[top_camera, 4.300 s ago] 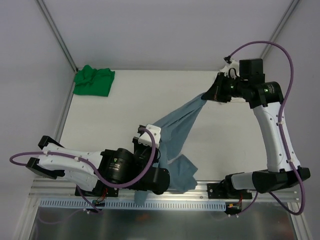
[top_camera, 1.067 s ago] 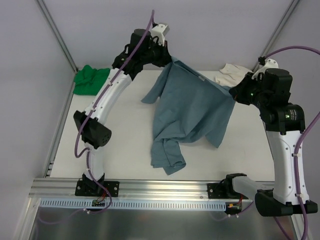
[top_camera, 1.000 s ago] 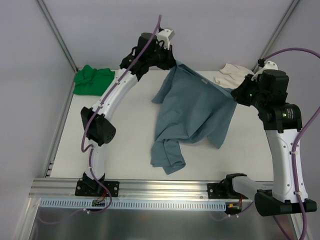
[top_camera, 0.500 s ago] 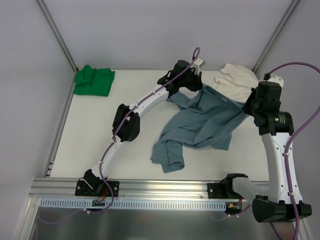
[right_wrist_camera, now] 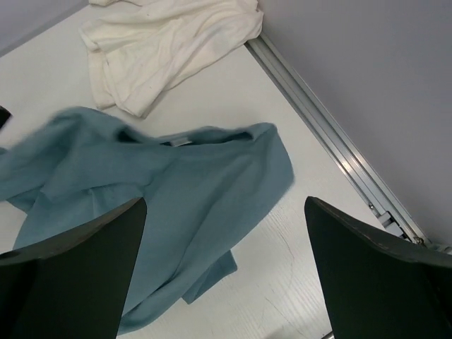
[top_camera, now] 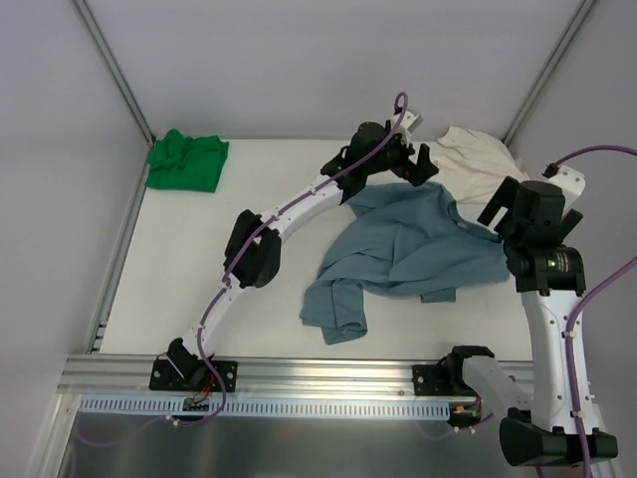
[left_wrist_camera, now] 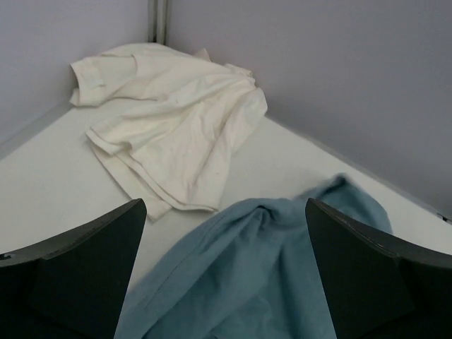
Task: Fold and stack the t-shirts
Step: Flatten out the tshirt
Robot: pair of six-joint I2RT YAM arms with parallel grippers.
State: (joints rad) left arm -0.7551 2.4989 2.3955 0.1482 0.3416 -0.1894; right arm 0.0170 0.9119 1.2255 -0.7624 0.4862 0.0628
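The dusty blue-grey t-shirt [top_camera: 408,249] lies loose and crumpled on the table, right of centre, with a sleeve trailing toward the near edge. In the wrist views it shows as rumpled blue cloth [left_wrist_camera: 268,282] and as a spread piece [right_wrist_camera: 141,183] with its small white neck tag [right_wrist_camera: 180,142]. My left gripper [top_camera: 416,169] hangs open well above its far edge, nothing between the fingers [left_wrist_camera: 78,275]. My right gripper [top_camera: 498,211] is open over its right edge, holding nothing. The cream-white t-shirt [top_camera: 468,164] lies bunched in the far right corner. The green t-shirt [top_camera: 187,159] is at the far left.
The back wall meets the table right behind the cream t-shirt [left_wrist_camera: 176,113]. A metal rail [right_wrist_camera: 332,141] runs along the table's right edge, close to the blue shirt. The left arm stretches diagonally across the middle of the table.
Both grippers were shut on the blue-grey t-shirt, holding it up and spread. They swung right and lower, opened, and the shirt dropped onto the table.
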